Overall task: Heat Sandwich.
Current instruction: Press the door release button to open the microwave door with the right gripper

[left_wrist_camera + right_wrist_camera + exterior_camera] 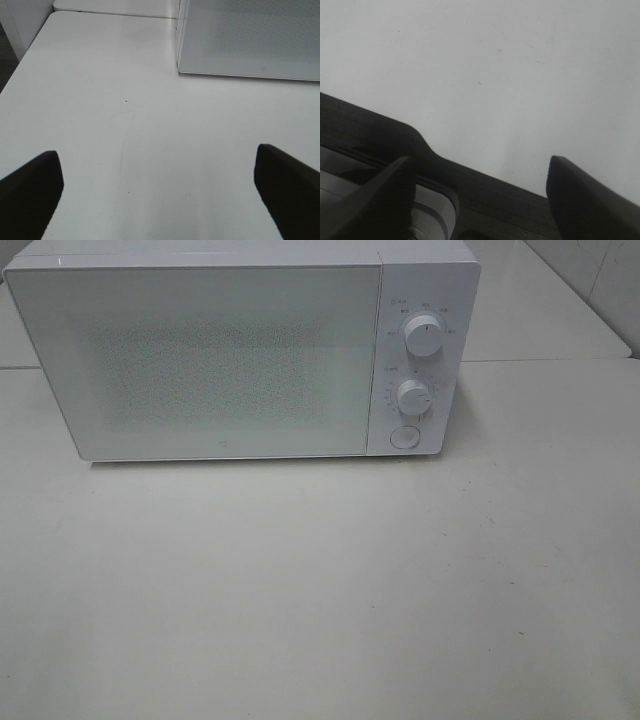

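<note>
The white desk (320, 590) has free room in front, I think so that both arms can work there. The microwave (240, 350) stands at the far side and faces the robot, so its door (200, 360) and controls are within reach. The door is shut. On the right panel sit an upper knob (424, 337), a lower knob (413, 397) and a round button (404, 436) under them. The sandwich is in no view; whether it lies behind the door, I cannot tell. The left pincer (157, 165) is spread wide above the desk near the microwave's front corner and holds nothing. The right pincer (480, 165) is also released and empty, over the desk and a dark surface (495, 200), touching neither.
</note>
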